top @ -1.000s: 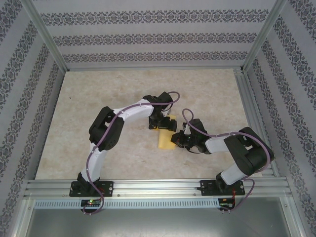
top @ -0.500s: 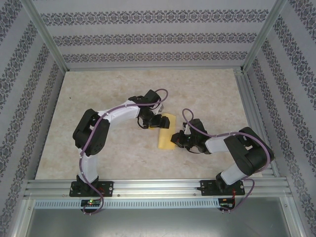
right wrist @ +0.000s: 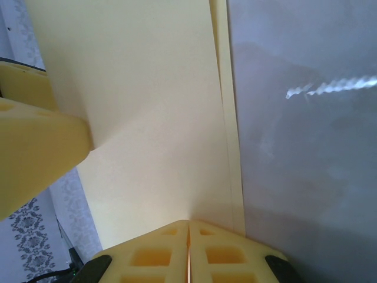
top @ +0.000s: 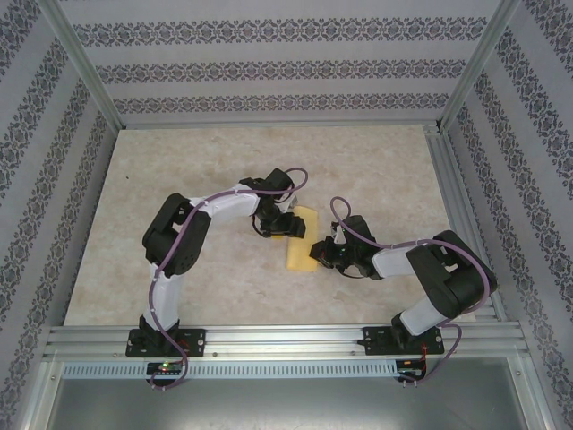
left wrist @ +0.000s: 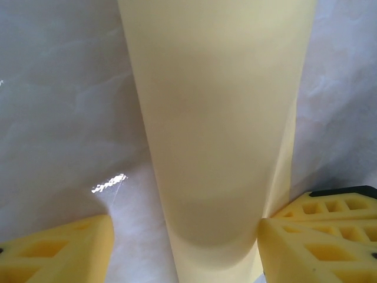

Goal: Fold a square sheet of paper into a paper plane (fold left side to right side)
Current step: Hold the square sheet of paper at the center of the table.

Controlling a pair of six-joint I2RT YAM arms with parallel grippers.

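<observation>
The square sheet of paper lies folded into a narrow yellow strip in the middle of the table. A paper plane is out of view. My left gripper is at the strip's far left side, open. In the left wrist view the paper runs between its foam fingers; the right finger touches the paper's edge and the left one stands apart. My right gripper is shut, its joined fingertips resting on the paper near the doubled right edge.
The beige table is walled by patterned panels and an aluminium frame. The two arms' bases sit on the near rail. The left gripper's finger shows at the left of the right wrist view.
The left gripper has slid a little left along the strip's far end and its jaws have narrowed around the paper. The right arm has stayed still.
</observation>
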